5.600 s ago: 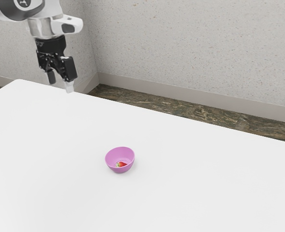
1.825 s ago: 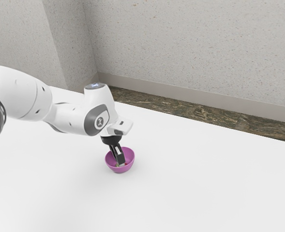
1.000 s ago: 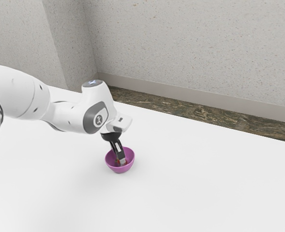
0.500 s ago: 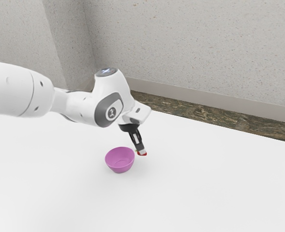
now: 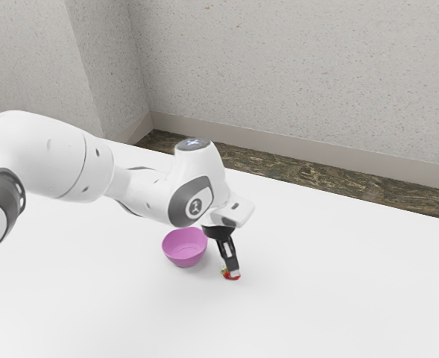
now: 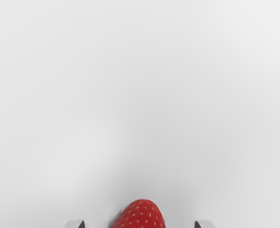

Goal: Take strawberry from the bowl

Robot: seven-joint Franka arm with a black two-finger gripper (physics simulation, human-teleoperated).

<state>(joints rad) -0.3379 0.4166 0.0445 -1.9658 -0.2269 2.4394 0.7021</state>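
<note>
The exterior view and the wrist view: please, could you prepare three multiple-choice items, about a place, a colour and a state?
1. Where is the red strawberry, relative to the round pink-purple bowl?
A) inside
B) outside
C) underneath

2. What colour is the smooth, flat table?
A) black
B) green
C) white

3. How is the black two-finger pincer?
A) shut on the bowl's rim
B) open
C) shut, tips together

1 B: the exterior view shows it beyond the bowl's rim.
2 C: its surface is white.
3 B: the wrist view shows gaps either side of the strawberry.
</note>
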